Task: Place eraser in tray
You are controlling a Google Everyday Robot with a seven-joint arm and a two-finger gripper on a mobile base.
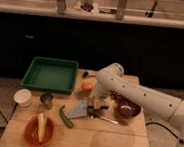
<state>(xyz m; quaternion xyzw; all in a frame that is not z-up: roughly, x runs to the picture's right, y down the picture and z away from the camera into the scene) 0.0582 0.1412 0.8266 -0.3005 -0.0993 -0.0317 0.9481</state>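
The green tray sits at the back left of the wooden board and holds nothing I can see. My white arm reaches in from the right, bending at its elbow. My gripper points down at the board's middle, just right of the grey-blue triangular piece and below the orange fruit. I cannot make out the pale eraser; it may be hidden under the arm or gripper.
A green chili lies by the triangular piece. An orange bowl with a yellow item stands at the front left. A white cup and a metal cup stand in front of the tray. A dark bowl is on the right.
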